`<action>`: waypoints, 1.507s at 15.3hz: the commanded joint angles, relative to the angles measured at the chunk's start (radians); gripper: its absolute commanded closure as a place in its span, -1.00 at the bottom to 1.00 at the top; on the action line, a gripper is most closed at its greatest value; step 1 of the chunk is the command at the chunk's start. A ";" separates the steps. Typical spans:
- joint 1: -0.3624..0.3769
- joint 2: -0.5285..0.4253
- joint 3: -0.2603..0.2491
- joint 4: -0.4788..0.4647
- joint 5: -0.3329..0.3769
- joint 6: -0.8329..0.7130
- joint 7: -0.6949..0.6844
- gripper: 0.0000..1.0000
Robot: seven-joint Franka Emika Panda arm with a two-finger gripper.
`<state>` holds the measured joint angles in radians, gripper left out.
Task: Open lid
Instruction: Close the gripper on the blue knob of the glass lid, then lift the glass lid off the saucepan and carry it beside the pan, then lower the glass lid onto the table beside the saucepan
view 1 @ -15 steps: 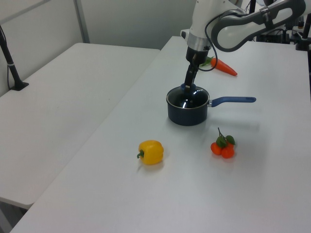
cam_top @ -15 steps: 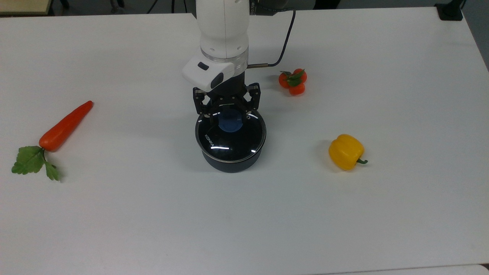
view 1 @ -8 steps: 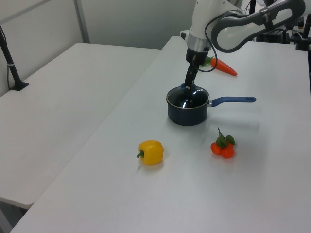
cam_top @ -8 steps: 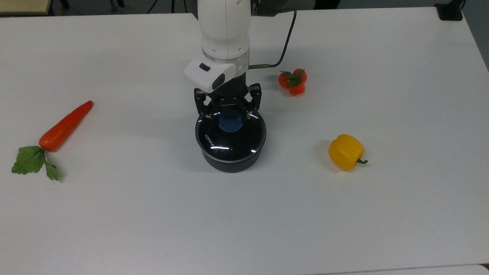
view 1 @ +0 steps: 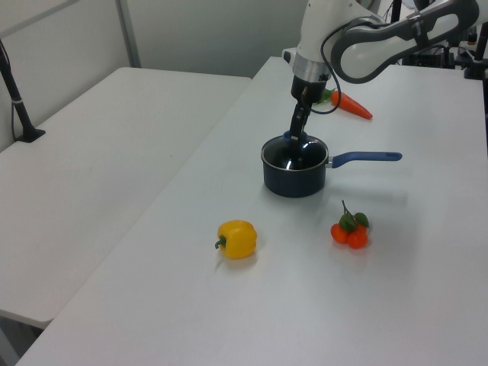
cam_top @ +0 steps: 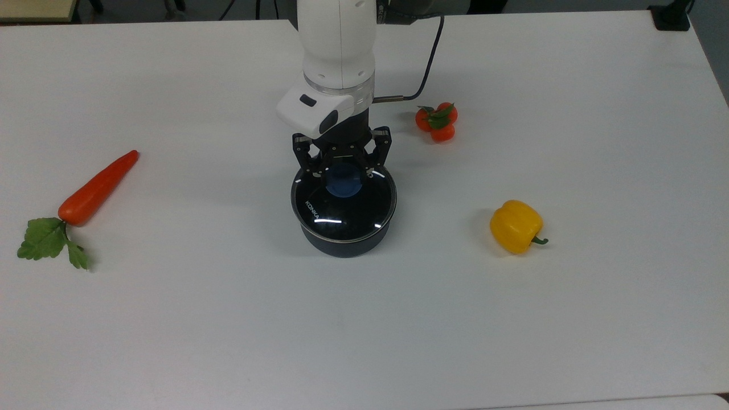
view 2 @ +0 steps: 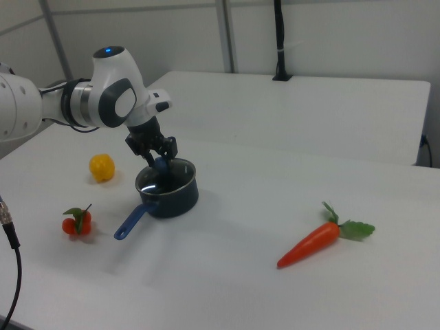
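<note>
The gripper [cam_top: 342, 171] hangs straight down from the white arm [cam_top: 338, 45] over the saucepan [cam_top: 342, 242], its two black fingers [cam_top: 311, 165] set apart on either side of the blue knob [cam_top: 343, 180]. In the top view one finger stands at the knob's nine o'clock and the other at its three o'clock, both just beside it; whether the pads touch the knob I cannot tell. In the left view the gripper [view 1: 294, 134] comes down at the far edge of the pan, and in the right view it [view 2: 157, 157] sits above the pan's rim.

The lid [cam_top: 353, 213] lies flat on the saucepan, closed, its metal rim matching the pan's rim all round. White "KONKA" lettering runs along the glass at about eight o'clock of the knob in the top view. The pan's long blue handle [view 1: 366, 158] points to three o'clock in the left view and to about seven o'clock [view 2: 130, 222] in the right view.

On the white table [cam_top: 171, 319], in the top view, a carrot [cam_top: 97, 189] with green leaves lies well apart at nine o'clock of the pan, a yellow pepper [cam_top: 515, 226] at three o'clock, and a cluster of small tomatoes [cam_top: 437, 122] at about one o'clock. A dark cable [cam_top: 427, 62] trails from the arm toward the tomatoes.
</note>
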<state>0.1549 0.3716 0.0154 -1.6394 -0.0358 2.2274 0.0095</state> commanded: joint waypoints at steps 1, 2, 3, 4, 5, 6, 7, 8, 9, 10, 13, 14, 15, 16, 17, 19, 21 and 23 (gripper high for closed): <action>0.009 -0.020 -0.005 -0.008 0.014 0.006 0.007 0.26; 0.008 -0.029 -0.005 -0.007 0.016 -0.011 0.013 0.26; 0.006 -0.040 -0.005 -0.005 0.016 -0.038 0.021 0.26; 0.005 -0.057 -0.005 -0.005 0.016 -0.066 0.021 0.26; 0.003 -0.075 -0.005 -0.005 0.016 -0.087 0.021 0.26; 0.002 -0.091 -0.006 -0.005 0.017 -0.110 0.021 0.26; -0.001 -0.108 -0.008 -0.005 0.019 -0.133 0.021 0.26; -0.008 -0.126 -0.012 -0.005 0.022 -0.152 0.021 0.26; -0.023 -0.144 -0.017 -0.005 0.022 -0.170 0.021 0.26; -0.043 -0.161 -0.017 -0.005 0.022 -0.181 0.017 0.26; -0.124 -0.191 -0.017 -0.017 0.022 -0.186 -0.005 0.26; -0.152 -0.195 -0.017 -0.026 0.022 -0.184 -0.019 0.26; -0.184 -0.204 -0.017 -0.043 0.022 -0.178 -0.040 0.26; -0.213 -0.212 -0.017 -0.066 0.022 -0.173 -0.075 0.26; -0.231 -0.221 -0.017 -0.094 0.022 -0.169 -0.110 0.26; -0.273 -0.226 -0.018 -0.144 0.022 -0.126 -0.146 0.25; -0.294 -0.224 -0.018 -0.224 0.020 -0.042 -0.152 0.25; -0.298 -0.223 -0.018 -0.302 0.017 0.062 -0.152 0.25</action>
<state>-0.1404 0.1958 -0.0045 -1.7845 -0.0354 2.1414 -0.1173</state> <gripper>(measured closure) 0.396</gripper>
